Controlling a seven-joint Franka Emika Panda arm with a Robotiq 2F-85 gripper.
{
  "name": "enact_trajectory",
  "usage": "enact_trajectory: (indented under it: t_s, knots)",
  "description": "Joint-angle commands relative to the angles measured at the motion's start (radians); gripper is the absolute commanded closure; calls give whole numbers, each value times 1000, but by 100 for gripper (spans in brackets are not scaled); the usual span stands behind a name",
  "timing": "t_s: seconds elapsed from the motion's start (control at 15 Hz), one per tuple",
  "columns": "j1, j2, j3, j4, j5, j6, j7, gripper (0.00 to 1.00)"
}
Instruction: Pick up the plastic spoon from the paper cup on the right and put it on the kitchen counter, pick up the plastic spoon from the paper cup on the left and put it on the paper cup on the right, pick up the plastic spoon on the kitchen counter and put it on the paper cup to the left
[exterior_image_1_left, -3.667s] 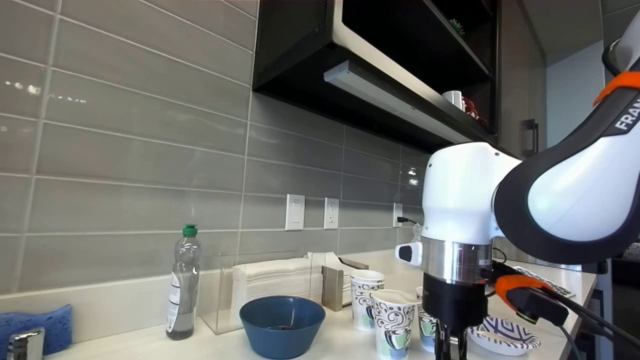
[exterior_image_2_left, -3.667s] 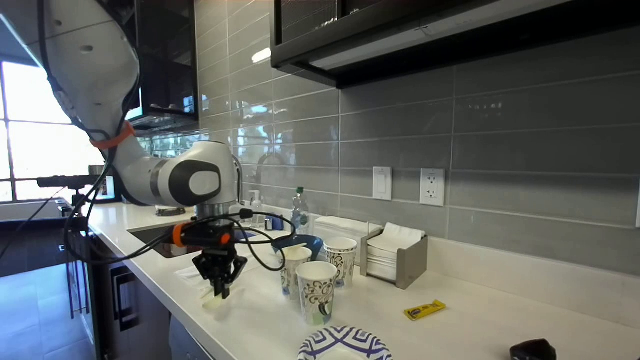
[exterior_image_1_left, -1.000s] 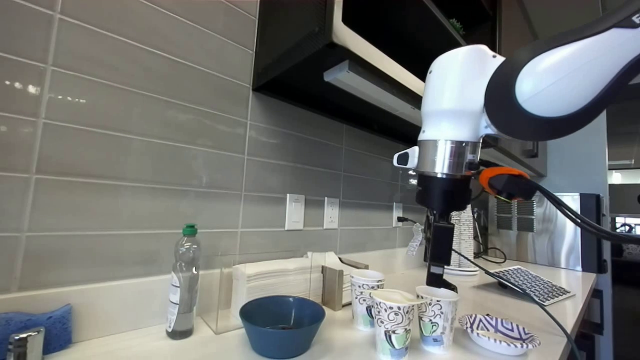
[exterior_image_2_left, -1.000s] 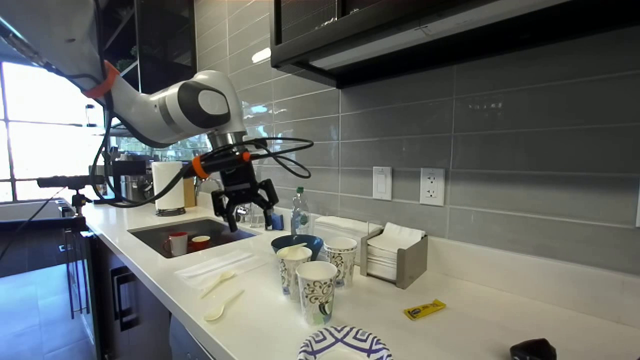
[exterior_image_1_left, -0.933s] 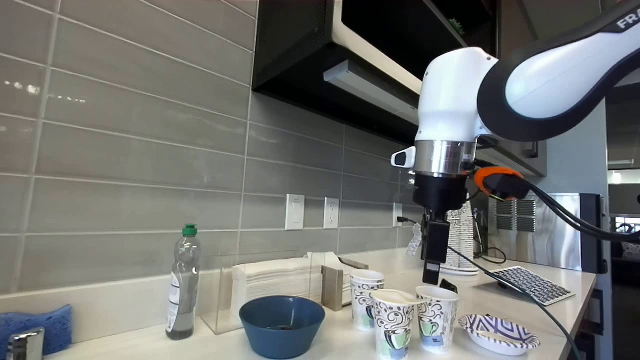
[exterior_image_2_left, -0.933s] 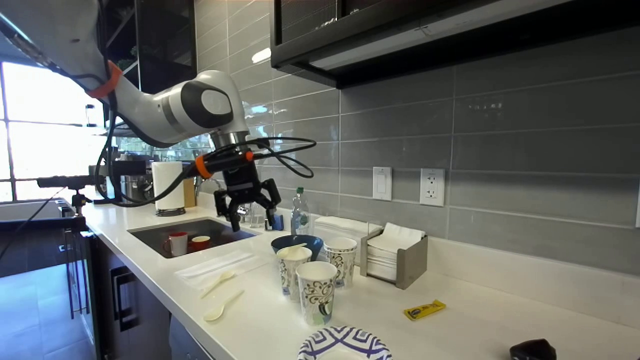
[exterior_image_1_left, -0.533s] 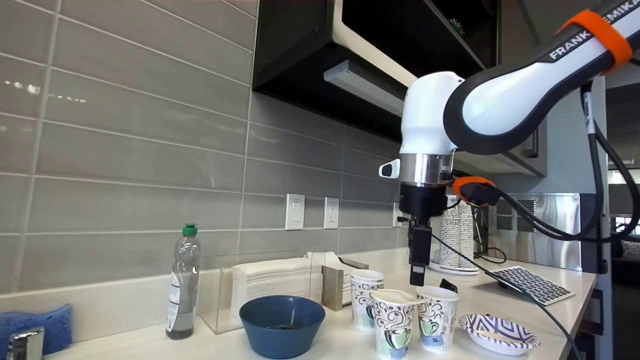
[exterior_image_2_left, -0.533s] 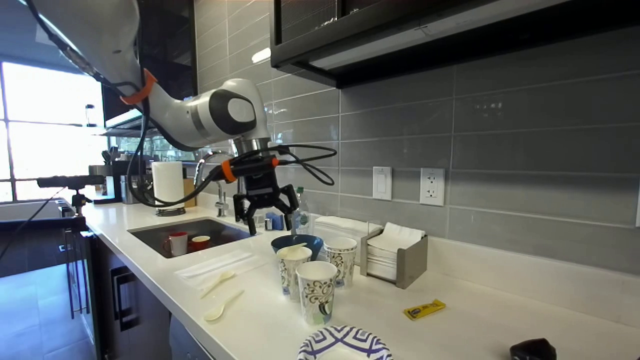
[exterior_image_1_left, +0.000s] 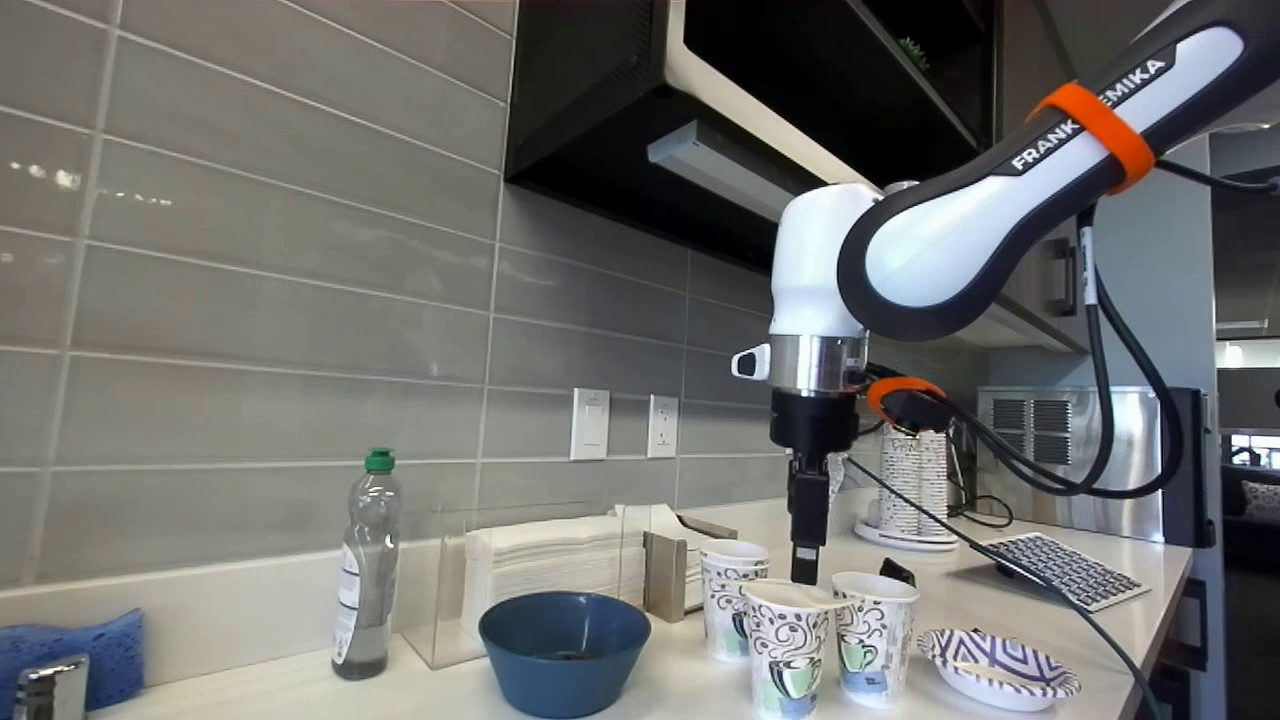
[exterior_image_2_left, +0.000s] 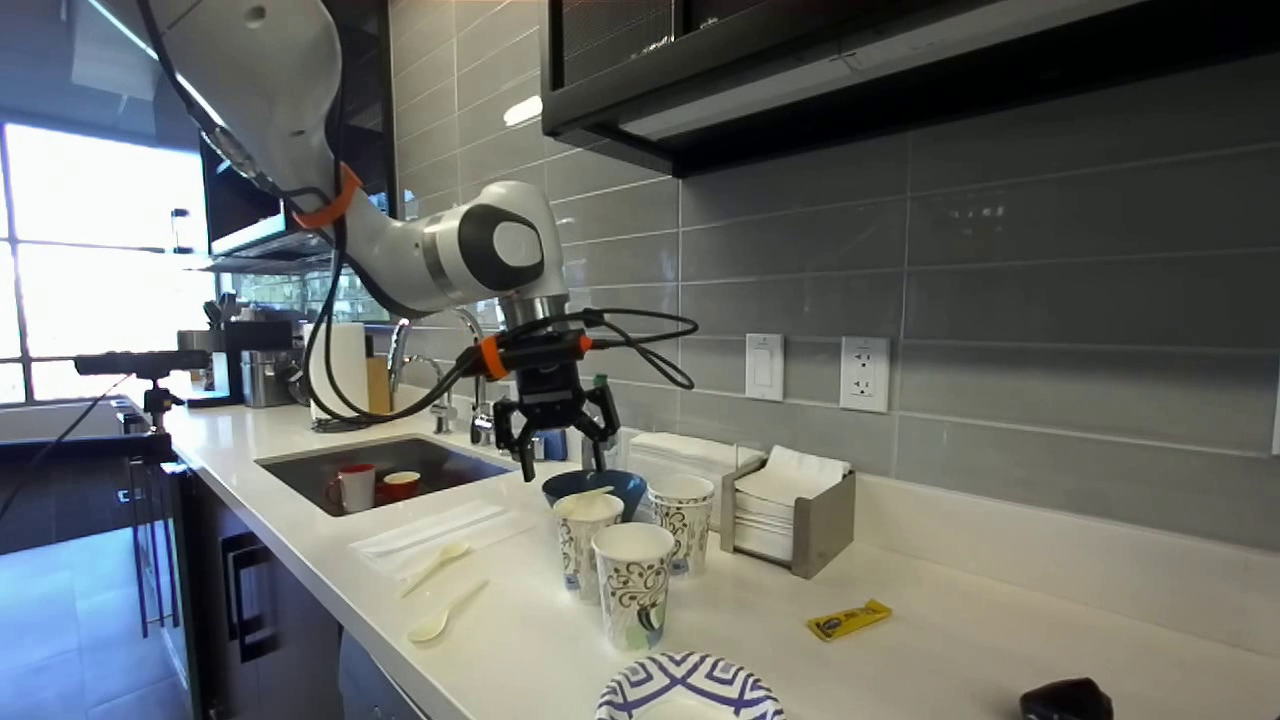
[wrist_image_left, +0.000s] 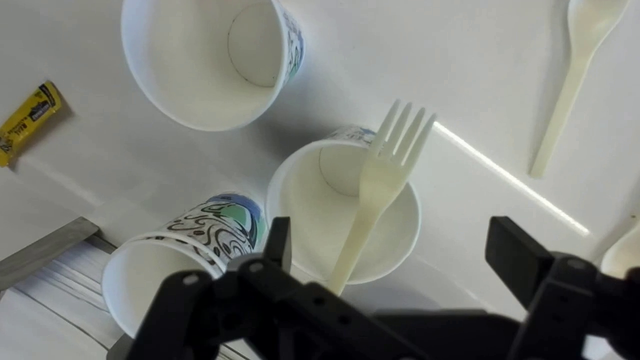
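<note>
My gripper (exterior_image_2_left: 564, 468) is open above the paper cups, nothing between its fingers in the wrist view (wrist_image_left: 397, 245). Below it, a pale plastic fork (wrist_image_left: 367, 212) lies across the rim of a patterned paper cup (exterior_image_2_left: 590, 545). In both exterior views another paper cup (exterior_image_2_left: 637, 590), empty inside, stands close beside it. Stacked paper cups (exterior_image_2_left: 684, 525) stand behind them by the wall. Two pale plastic spoons lie on the kitchen counter (exterior_image_2_left: 750, 610) near its front edge: one spoon (exterior_image_2_left: 430, 628) nearer the plate, the other spoon (exterior_image_2_left: 455, 551) beside napkins.
A blue bowl (exterior_image_1_left: 565, 655) and a napkin holder (exterior_image_2_left: 825, 520) stand near the cups. A patterned paper plate (exterior_image_2_left: 690, 680) and a yellow packet (exterior_image_2_left: 848, 620) lie farther along. A dish-soap bottle (exterior_image_1_left: 367, 590) stands by the wall; a sink (exterior_image_2_left: 440, 472) holds mugs.
Earlier my gripper was low at the spoons, fingers close together. It has risen, opened and moved over toward the cups, lowering slightly in the last second. Cups and fork have stayed put.
</note>
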Motion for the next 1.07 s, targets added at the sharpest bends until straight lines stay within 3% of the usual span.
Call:
enact_trajectory:
  t_s: [0.0,0.6,1.0]
  knots:
    - [-13,46,-3,36,11,27,-35,0]
    - [-29,89,-5,45,9,91,-56,4]
    - [-36,99,-5,47,7,102,-57,35]
